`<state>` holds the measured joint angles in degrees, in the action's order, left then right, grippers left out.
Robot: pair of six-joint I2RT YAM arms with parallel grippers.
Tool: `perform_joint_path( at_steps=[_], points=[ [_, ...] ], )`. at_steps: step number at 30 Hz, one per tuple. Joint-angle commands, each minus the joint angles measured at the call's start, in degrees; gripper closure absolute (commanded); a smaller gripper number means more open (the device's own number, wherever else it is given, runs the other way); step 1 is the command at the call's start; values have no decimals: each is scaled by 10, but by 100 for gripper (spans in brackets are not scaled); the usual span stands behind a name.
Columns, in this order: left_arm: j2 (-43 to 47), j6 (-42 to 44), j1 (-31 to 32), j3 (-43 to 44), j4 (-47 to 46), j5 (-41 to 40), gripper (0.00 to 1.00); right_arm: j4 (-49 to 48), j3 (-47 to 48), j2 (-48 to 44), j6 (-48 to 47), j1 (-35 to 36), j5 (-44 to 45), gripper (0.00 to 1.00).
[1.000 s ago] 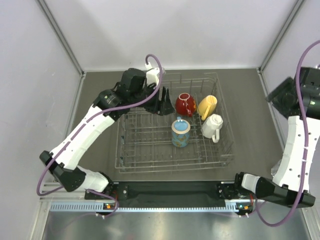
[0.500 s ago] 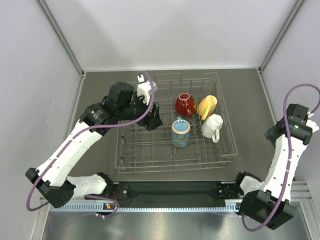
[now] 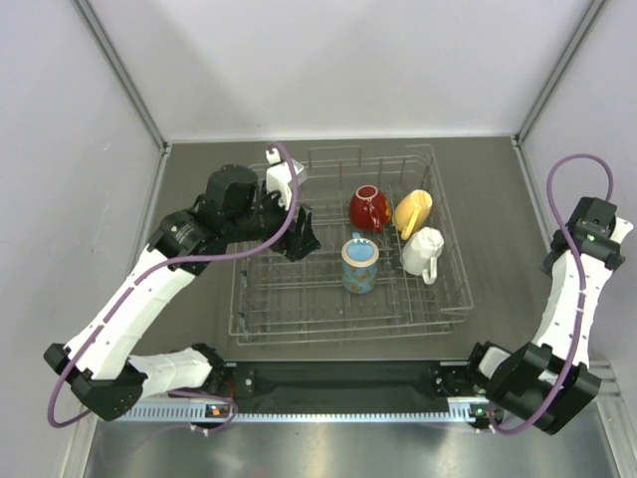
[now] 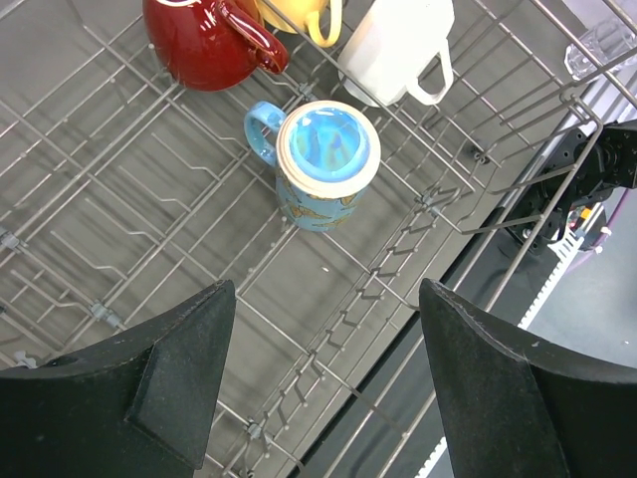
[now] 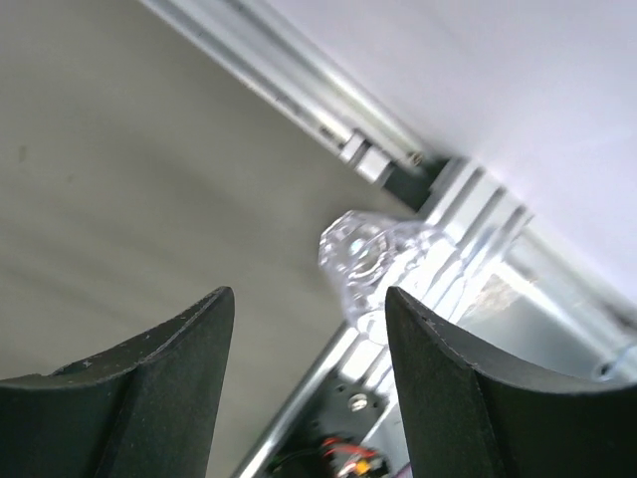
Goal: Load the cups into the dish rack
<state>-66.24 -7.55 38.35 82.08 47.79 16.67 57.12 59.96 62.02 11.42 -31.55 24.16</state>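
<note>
Setting: a dark grey table (image 3: 498, 199) enclosed by pale walls (image 3: 348, 70).
Dish rack: the grey wire dish rack (image 3: 299, 329) sits at the middle of the table, long side across the top view.
Blue mug: the blue mug (image 3: 359, 264) stands upright near the rack's centre, its mouth up and blue inside; in the left wrist view (image 4: 323, 159) its handle points to 10 o'clock.
Red cup: the red cup (image 3: 369, 207) is at 12 o'clock from the blue mug, tipped over with its glossy outside up.
Yellow mug: the yellow mug (image 3: 412, 212) is tilted, just beside the red cup at its 3 o'clock.
White mug: the white mug (image 3: 422, 251) is tilted, at 3 o'clock from the blue mug, with its handle toward 5 o'clock.
Clear glass: the clear glass (image 5: 383, 264) is outside the rack, on the table by the aluminium frame (image 5: 289, 85). It also shows small at 2 o'clock in the left wrist view (image 4: 597, 45).
Left gripper: the left gripper (image 3: 299, 234) hangs over the rack at 9 o'clock from the red cup; its jaws are spread wide and hold nothing.
Right gripper: the right gripper (image 5: 309, 329) has its jaws wide apart and empty. The glass shows beyond them toward 1 o'clock; whether it touches a finger I cannot tell.
</note>
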Motion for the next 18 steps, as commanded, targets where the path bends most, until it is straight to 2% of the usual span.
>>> perform_joint_path(
  at_steps=[1, 7, 10, 13, 16, 18],
  points=[
    [8, 3, -1, 21, -12, -3, 20, -45, 1, -6, -82, -3, 48, 38],
    [8, 10, -1, 21, -5, -16, 20, -56, -22, 10, -169, 7, 25, 38],
    [8, 15, 0, 21, -5, -24, 20, -52, -23, 20, -183, 7, -5, 38],
    [10, 18, 0, 20, -7, -25, 20, -33, -25, 52, -192, 11, 8, 37],
    [15, 21, -1, 15, -4, -29, 19, -39, -55, 43, -223, 22, 17, 35],
    [20, 24, 0, 11, -1, -37, 19, -52, -96, 4, -242, 22, 33, 31]
  ],
)
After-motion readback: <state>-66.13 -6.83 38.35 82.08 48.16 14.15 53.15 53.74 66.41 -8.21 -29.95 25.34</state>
